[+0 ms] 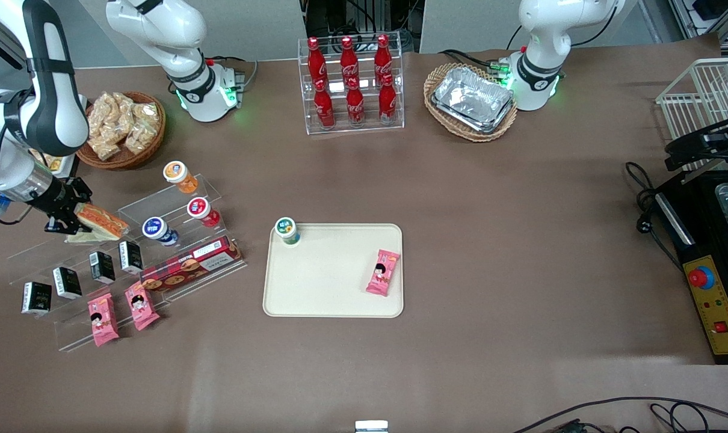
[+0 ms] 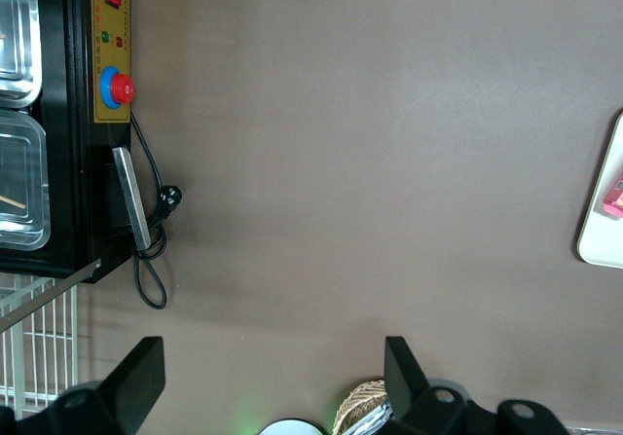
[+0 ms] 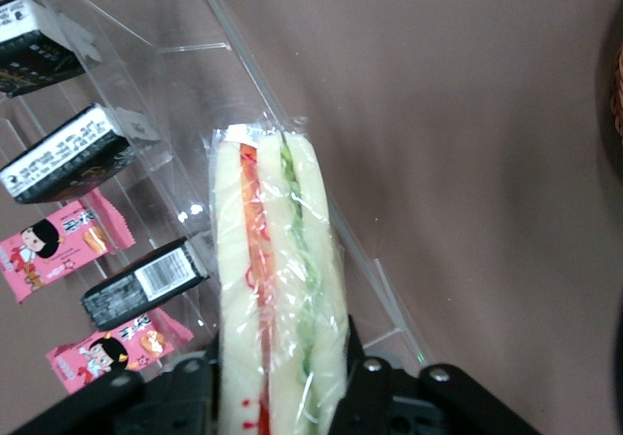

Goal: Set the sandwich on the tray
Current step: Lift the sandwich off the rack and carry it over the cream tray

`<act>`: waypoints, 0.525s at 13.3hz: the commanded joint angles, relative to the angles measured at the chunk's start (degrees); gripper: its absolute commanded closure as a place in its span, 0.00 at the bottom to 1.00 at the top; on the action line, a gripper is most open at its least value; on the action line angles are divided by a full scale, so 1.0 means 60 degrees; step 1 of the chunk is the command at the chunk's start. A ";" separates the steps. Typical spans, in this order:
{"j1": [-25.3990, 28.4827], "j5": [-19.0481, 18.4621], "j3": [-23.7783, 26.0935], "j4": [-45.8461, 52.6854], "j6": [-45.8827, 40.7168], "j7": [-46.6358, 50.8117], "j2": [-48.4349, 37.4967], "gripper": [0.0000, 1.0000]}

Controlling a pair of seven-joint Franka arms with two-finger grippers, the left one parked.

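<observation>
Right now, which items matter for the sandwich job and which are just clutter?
Job: sandwich, held in the claw above the clear shelves; cream tray.
Clutter: pink packet and small cup on that tray; cola bottles; foil trays.

Bright even overhead light, soft shadows, glare on foil trays [image 1: 473, 99]

Sandwich [image 3: 277, 289] lower end cut off; gripper [image 1: 69, 221] fingertips hidden.
</observation>
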 commanded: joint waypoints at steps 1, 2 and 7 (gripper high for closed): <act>-0.0066 -0.0205 0.0076 -0.0138 0.0154 -0.0082 -0.0269 0.76; -0.0066 -0.0190 0.0076 -0.0109 0.0066 -0.0388 -0.0400 0.77; 0.0022 -0.0175 0.0178 0.1439 -0.2373 -0.1065 -0.0871 0.84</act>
